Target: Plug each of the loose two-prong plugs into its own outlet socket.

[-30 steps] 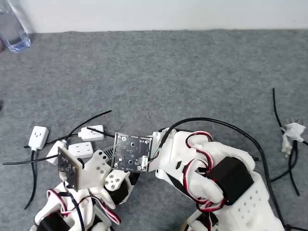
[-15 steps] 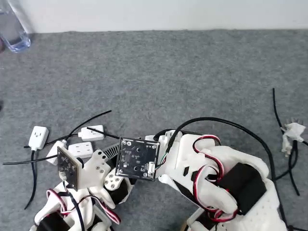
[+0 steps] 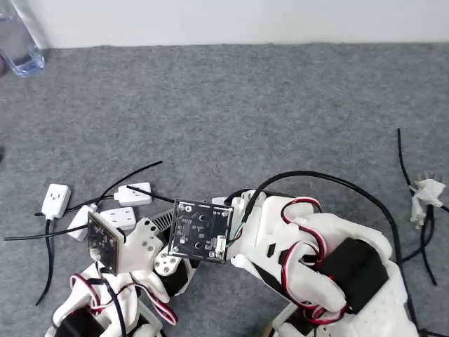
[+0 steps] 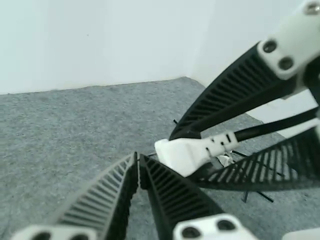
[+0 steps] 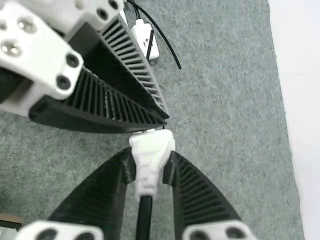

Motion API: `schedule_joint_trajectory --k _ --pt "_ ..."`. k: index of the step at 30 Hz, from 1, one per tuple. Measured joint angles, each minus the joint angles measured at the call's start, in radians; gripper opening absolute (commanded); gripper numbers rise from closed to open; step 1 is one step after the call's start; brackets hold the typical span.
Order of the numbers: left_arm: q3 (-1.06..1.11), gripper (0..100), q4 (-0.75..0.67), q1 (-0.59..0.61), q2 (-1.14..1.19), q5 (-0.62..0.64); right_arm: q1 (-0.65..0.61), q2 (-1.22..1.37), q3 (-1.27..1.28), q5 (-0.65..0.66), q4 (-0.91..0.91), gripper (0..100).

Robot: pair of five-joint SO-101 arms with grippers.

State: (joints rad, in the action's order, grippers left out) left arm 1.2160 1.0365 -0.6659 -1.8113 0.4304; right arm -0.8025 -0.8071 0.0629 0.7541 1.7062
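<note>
In the right wrist view my right gripper (image 5: pixel 149 159) is shut on a white two-prong plug (image 5: pixel 151 148) with a black cord. My left gripper (image 5: pixel 161 120) is shut with nothing in it, and its tip touches or nearly touches the plug's front. The left wrist view shows the left gripper (image 4: pixel 138 160) closed and the held plug (image 4: pixel 186 153) just past its tip. From above, both arms crowd the front of the table, the left arm (image 3: pixel 112 277) beside the right arm (image 3: pixel 316 260). White outlet sockets (image 3: pixel 56 200) (image 3: pixel 133 194) (image 3: pixel 118 217) lie at the left. Another loose plug (image 3: pixel 426 191) lies far right.
Black cords (image 3: pixel 133 175) run among the sockets at the left, and more cord (image 3: pixel 403 165) loops by the far-right plug. A clear bottle (image 3: pixel 17 42) stands at the back left corner. The grey carpet (image 3: pixel 245 105) stretches open across the middle and back.
The right arm has risen a little, its wrist shifting slightly away from the left arm. The left arm's wrist shifted slightly.
</note>
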Motion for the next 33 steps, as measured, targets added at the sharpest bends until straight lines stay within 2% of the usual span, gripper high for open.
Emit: schedule_joint_trajectory --k 21,28,33 --pt "0.002 1 0.000 0.011 0.000 0.000 0.028 0.000 -0.002 0.000 0.000 0.8" --pt "-0.015 1 0.002 0.176 0.000 0.000 0.138 0.127 -0.012 -0.028 0.000 0.8" --pt "0.038 1 0.061 0.356 0.000 0.000 0.176 0.269 -0.012 -0.028 0.000 0.8"
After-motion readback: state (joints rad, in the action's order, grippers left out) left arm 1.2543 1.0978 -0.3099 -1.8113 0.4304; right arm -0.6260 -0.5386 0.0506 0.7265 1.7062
